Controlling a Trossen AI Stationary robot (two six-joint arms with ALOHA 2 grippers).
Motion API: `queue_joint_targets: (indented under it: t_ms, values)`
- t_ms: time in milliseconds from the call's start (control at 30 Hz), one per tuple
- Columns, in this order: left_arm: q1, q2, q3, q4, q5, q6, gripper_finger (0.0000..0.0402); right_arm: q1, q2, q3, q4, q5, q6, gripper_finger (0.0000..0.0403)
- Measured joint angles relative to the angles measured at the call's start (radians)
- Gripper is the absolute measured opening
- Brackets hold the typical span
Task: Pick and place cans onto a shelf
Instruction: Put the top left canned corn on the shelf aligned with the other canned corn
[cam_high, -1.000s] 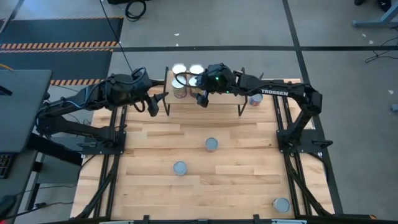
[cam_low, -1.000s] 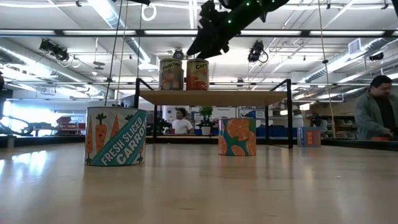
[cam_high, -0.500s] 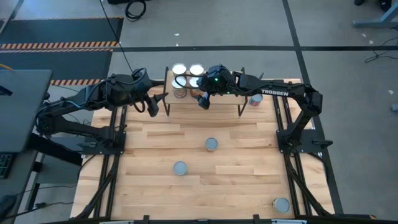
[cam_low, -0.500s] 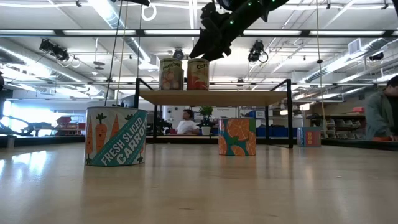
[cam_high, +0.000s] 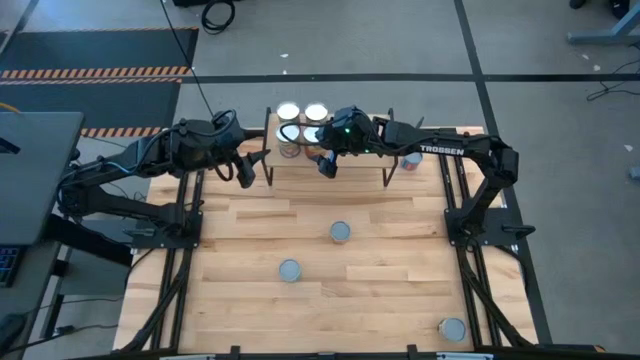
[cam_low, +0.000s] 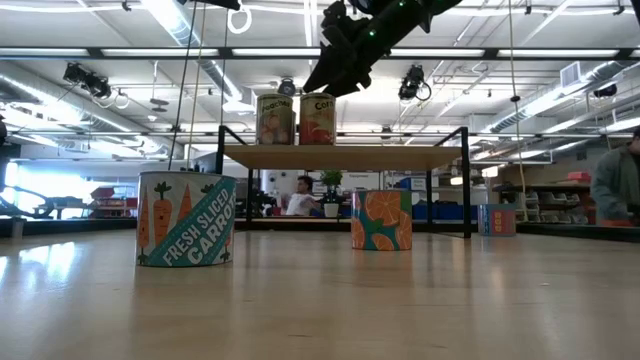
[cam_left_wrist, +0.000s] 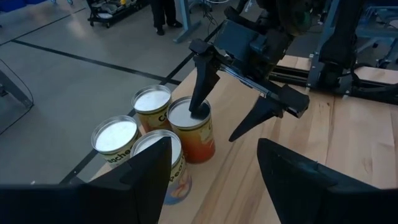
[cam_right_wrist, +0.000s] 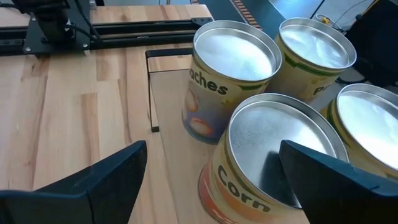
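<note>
Four cans stand upright in a tight cluster on the left end of the shelf (cam_high: 352, 166): a "Corn" can (cam_right_wrist: 273, 140), a peaches can (cam_right_wrist: 231, 56) and two more behind (cam_right_wrist: 314, 43). My right gripper (cam_high: 323, 160) hangs open just above the Corn can (cam_left_wrist: 189, 127), its fingers spread wider than the can and one fingertip down at its lid in the low view (cam_low: 325, 75). My left gripper (cam_high: 245, 172) is open and empty at the shelf's left end, facing the cans (cam_left_wrist: 214, 162).
Three cans stand on the tabletop: one at the middle (cam_high: 340, 232), one nearer (cam_high: 289, 270), one at the near right corner (cam_high: 452, 328). Another can (cam_high: 411, 160) stands by the shelf's right legs. In the low view a carrot can (cam_low: 186, 220) and an orange can (cam_low: 381, 220) stand before the shelf.
</note>
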Motion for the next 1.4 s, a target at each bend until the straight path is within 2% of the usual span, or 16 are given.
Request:
queue_joint_targets:
  t_ms: [1400]
  values:
    - [0.0, -0.003, 0.0, 0.001, 0.0, 0.009, 0.0243, -0.004, 0.001, -0.002, 0.026, 0.022, 0.028, 0.0374]
